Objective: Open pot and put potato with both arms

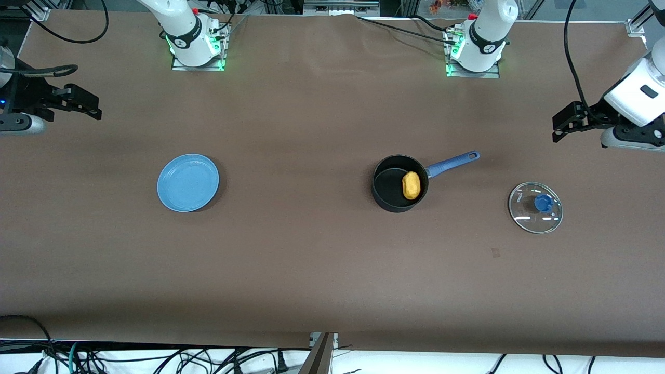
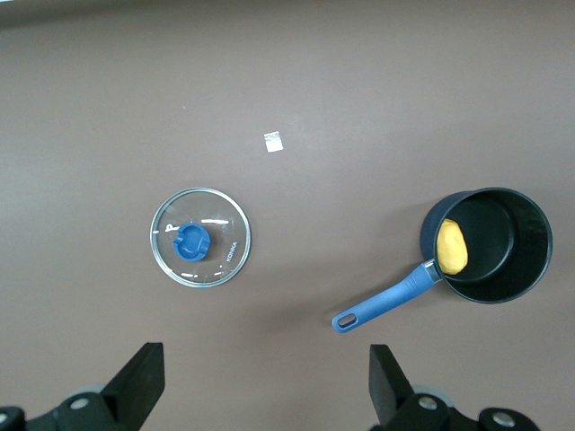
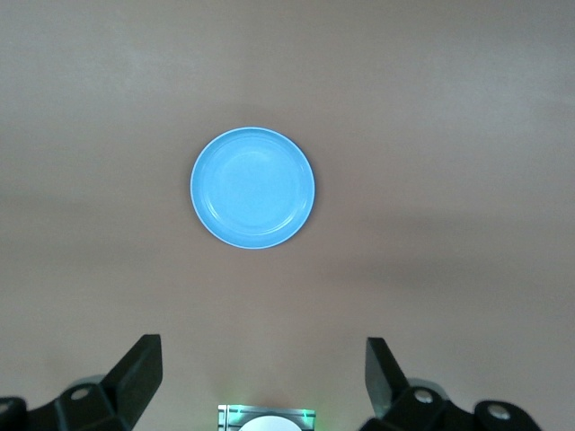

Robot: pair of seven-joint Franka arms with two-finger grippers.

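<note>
1. The pot (image 1: 399, 183) stands open on the worktop (image 1: 311, 270) toward the left arm's end, its blue handle pointing to that end; the potato (image 1: 411, 185) lies inside, against the wall on the handle side; the task looks done.
2. The glass lid (image 1: 535, 207) lies flat, well apart from the pot; it is likely fragile and slick, best taken by its blue knob; the potato looks smooth, firm and light; the pot is stiff, best gripped by the handle.
3. The left claw (image 2: 267, 391) hangs high over the worktop's edge at its own end, fingers apart, empty, well away from pot and lid.
4. The right claw (image 3: 262, 382) waits likewise, fingers apart, near the blue plate (image 1: 188, 182).
</note>
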